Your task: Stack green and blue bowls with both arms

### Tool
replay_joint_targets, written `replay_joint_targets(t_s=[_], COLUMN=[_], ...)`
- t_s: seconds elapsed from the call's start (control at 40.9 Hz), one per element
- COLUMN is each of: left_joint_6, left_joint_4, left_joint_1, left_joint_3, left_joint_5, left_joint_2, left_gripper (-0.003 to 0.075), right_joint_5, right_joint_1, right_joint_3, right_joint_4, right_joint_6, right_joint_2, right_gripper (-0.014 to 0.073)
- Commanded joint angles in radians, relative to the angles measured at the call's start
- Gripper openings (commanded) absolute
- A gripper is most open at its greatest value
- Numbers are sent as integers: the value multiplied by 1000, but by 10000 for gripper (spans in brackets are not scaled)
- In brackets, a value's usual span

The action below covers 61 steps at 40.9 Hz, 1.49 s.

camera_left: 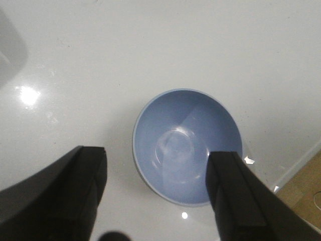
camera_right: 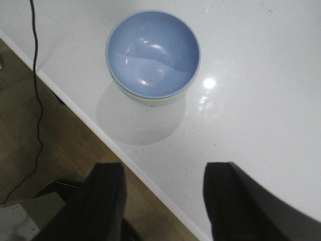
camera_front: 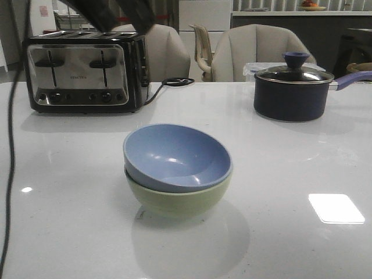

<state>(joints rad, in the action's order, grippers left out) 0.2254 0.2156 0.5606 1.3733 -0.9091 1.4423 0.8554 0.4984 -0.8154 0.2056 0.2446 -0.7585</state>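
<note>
The dusty blue bowl (camera_front: 174,156) sits nested inside the pale green bowl (camera_front: 181,203) at the middle of the white table, slightly tilted. My left gripper (camera_left: 156,153) is open and empty, high above the stack. Its view shows the blue bowl (camera_left: 186,145) from above, with the green bowl hidden beneath it. My right gripper (camera_right: 164,168) is open and empty, above the table's front edge and well away from the blue bowl (camera_right: 153,52). A sliver of the green bowl (camera_right: 150,100) shows under it. Part of a black arm (camera_front: 116,14) shows at the top of the front view.
A black-and-chrome toaster (camera_front: 84,70) stands at the back left, with its cord (camera_front: 174,82) beside it. A dark navy lidded saucepan (camera_front: 293,93) stands at the back right. A thin black cable (camera_front: 10,145) hangs along the left side. The table's front edge (camera_right: 100,133) borders wooden floor.
</note>
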Motion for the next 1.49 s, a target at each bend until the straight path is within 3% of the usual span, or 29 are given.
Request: replay_joint_targets(t_s=[0.0, 0.489, 0.709, 0.758, 0.856, 1.101, 1.149, 1.467], left_joint_6=[19, 39, 39, 39, 39, 39, 39, -73], left_joint_4=[19, 19, 19, 19, 19, 19, 17, -129], left_joint_1=[6, 6, 6, 6, 6, 6, 6, 6], left_joint_3=[-51, -498, -610, -616, -618, -618, -618, -618], left_joint_5=[32, 131, 137, 137, 143, 180, 180, 178], left_joint_2=[-150, -696, -815, -819, -819, -819, -819, -819], left_gripper=[488, 488, 485, 454, 359, 128, 94, 99], right_joint_5=[-57, -57, -52, -53, -51, -50, -49, -42], right_joint_1=[1, 1, 1, 1, 1, 1, 1, 1], right_joint_3=[-28, -28, -28, -28, -28, -28, -28, -28], right_joint_4=[13, 13, 13, 13, 13, 13, 13, 13], right_joint_6=[2, 2, 2, 2, 2, 2, 2, 2], right_joint_2=[3, 3, 3, 3, 3, 3, 3, 3], right_gripper=[463, 463, 463, 461, 382, 62, 34, 38])
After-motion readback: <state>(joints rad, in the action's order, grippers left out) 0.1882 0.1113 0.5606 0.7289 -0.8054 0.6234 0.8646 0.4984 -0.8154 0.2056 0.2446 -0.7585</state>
